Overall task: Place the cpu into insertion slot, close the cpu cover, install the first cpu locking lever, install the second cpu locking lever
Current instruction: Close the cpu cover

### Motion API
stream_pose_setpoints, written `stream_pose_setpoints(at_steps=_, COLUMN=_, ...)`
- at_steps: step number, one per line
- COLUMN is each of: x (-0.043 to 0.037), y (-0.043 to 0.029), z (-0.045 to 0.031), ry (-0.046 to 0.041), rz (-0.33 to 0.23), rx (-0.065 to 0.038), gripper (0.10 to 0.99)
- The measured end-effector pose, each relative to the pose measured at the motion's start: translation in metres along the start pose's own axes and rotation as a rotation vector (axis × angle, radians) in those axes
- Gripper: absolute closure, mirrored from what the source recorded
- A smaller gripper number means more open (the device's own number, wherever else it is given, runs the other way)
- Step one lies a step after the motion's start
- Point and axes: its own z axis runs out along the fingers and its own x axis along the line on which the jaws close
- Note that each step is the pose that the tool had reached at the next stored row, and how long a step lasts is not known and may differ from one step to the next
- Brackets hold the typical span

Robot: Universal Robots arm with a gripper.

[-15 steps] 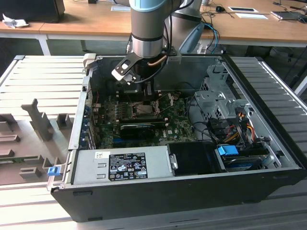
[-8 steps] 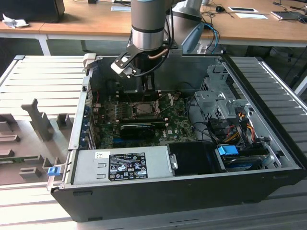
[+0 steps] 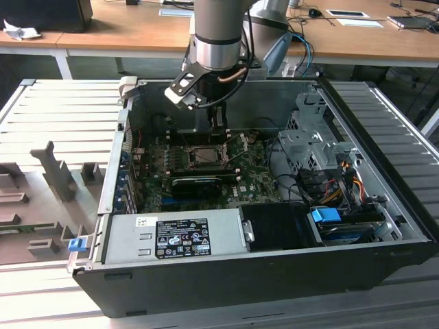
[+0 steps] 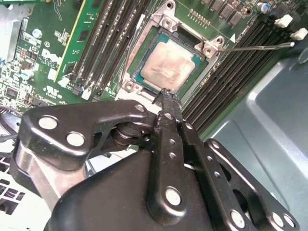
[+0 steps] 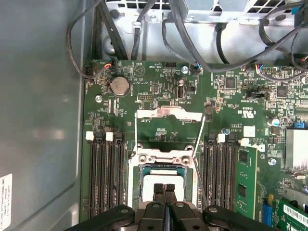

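One end effector; fully closed; tip over seated cpu's edge

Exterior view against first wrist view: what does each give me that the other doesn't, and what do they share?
The exterior view adds the whole open computer case, the power supply along its near wall, and the arm reaching down into it. The first wrist view adds the coin battery, the cpu cover lying open beyond the insertion slot, two thin levers standing free, and the cpu seated in the slot. Both show the hand, shut, over the slot on the green motherboard.
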Motion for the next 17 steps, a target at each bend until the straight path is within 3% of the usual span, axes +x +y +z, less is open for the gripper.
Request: stream_pose_setpoints(at_steps=17, x=-0.0001, y=0.0104, z=0.0003, ry=0.0000, rz=0.000, rx=0.000, gripper=0.980)
